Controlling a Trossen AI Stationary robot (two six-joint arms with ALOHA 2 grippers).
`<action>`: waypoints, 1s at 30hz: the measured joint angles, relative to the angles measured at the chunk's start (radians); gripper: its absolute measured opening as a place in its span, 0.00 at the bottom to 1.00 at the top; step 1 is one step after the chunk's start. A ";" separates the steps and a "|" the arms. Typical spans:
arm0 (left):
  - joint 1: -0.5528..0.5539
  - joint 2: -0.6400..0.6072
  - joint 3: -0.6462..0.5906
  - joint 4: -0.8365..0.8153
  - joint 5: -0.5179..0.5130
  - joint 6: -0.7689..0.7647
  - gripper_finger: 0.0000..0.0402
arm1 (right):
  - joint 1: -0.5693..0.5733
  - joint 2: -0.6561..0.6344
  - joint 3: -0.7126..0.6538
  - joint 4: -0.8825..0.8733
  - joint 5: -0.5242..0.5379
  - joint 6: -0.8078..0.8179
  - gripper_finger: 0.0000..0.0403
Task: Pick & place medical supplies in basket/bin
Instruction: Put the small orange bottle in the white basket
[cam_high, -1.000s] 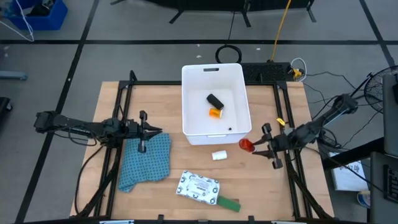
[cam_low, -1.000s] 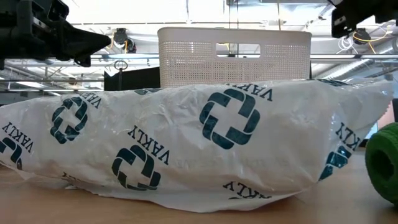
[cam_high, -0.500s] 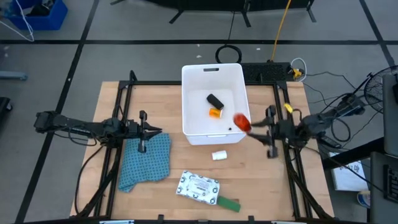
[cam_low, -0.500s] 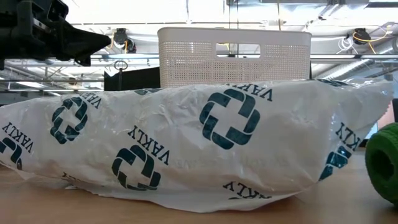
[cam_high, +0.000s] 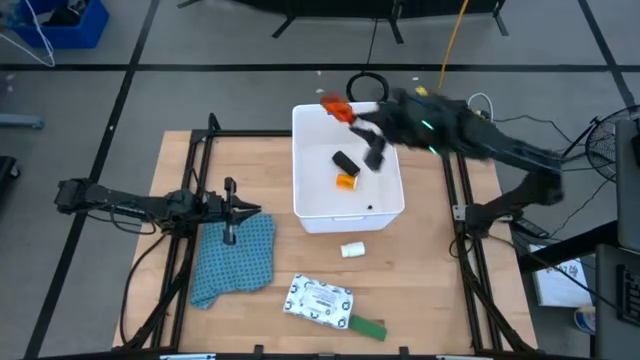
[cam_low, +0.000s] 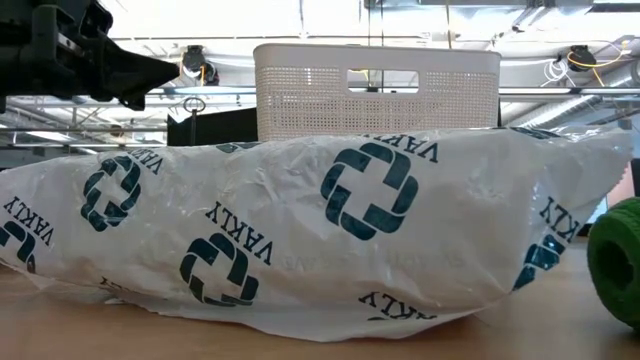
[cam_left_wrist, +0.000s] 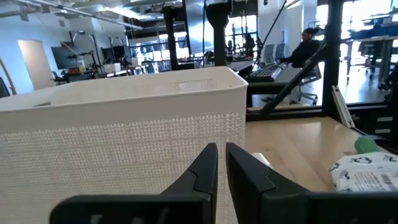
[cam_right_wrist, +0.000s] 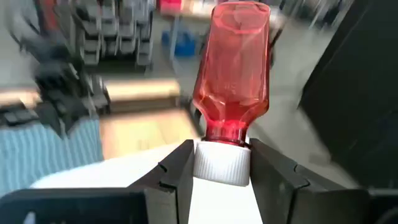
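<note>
On the wooden table (cam_high: 250, 320) stands the tub (cam_high: 310, 212), holding two pieces. The right gripper (cam_high: 345, 112) clamps the bottle (cam_right_wrist: 233, 68) over its far rim; three items lie outside.

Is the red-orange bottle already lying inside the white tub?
No, the right gripper clamps the red-orange bottle by its white cap, above the white tub.

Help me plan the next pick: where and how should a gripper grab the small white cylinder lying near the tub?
Grip the small white cylinder across its short width, coming straight down from above. It lies on its side on open table just in front of the white tub, apart from the other items.
</note>
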 joint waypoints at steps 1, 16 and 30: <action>0.000 0.000 0.000 -0.001 0.000 0.000 0.09 | -0.040 0.040 0.029 -0.031 -0.045 -0.002 0.29; 0.000 0.000 0.000 -0.070 -0.002 -0.002 0.09 | -0.231 0.378 -0.216 -0.124 -0.334 -0.198 0.29; 0.000 0.000 0.000 -0.060 -0.034 -0.002 0.09 | -0.251 0.396 -0.364 -0.106 -0.335 -0.230 0.31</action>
